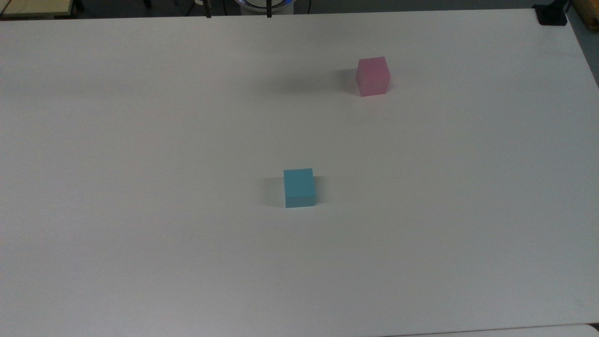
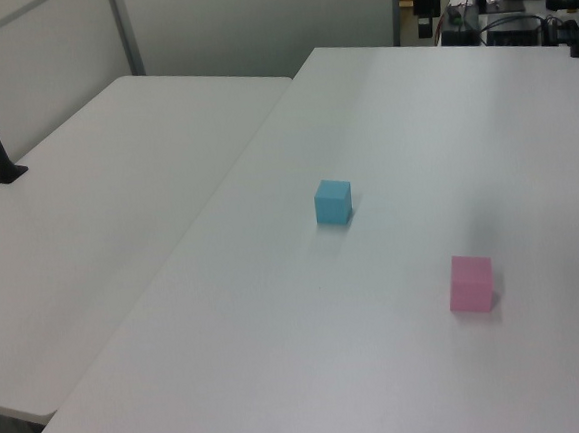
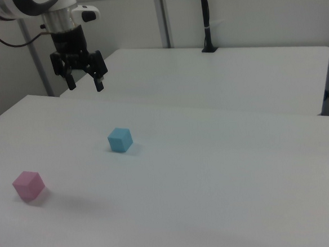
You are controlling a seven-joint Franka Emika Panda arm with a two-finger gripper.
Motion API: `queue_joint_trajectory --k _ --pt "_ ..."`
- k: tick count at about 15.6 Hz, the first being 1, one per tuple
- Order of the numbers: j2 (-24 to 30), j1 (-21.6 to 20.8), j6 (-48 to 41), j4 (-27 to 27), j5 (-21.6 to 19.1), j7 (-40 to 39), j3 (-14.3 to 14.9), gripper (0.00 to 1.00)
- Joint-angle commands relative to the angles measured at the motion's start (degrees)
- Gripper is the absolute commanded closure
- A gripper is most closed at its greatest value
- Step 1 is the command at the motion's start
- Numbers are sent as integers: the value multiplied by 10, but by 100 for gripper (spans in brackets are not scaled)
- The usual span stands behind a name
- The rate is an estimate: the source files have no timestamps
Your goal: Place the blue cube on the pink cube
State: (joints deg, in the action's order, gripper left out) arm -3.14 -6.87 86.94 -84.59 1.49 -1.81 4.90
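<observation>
The blue cube (image 1: 299, 187) rests on the white table near its middle; it also shows in the left view (image 2: 332, 201) and the right view (image 3: 120, 139). The pink cube (image 1: 373, 76) stands apart from it, toward the top view's upper right, at the left view's lower right (image 2: 470, 282) and the right view's lower left (image 3: 28, 185). My gripper (image 3: 85, 83) hangs high above the table in the right view, up and to the left of the blue cube, open with nothing between its fingers.
The white table (image 1: 140, 187) spreads wide around both cubes. A second white table (image 2: 99, 221) adjoins it in the left view. A black post (image 3: 206, 19) stands on the far table in the right view. A black mount (image 1: 552, 14) sits at the top view's upper right corner.
</observation>
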Motion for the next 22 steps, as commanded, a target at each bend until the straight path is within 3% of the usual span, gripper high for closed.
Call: queue_joint_trajectory --k 1,14,17,22 --pt "5 -2 -18 -1 8 6 1 0" --pt "-12 -1 -13 -2 8 -1 2 0" --pt "-45 -3 -10 3 4 -1 2 0" --pt "-109 -38 95 13 3 38 -4 0"
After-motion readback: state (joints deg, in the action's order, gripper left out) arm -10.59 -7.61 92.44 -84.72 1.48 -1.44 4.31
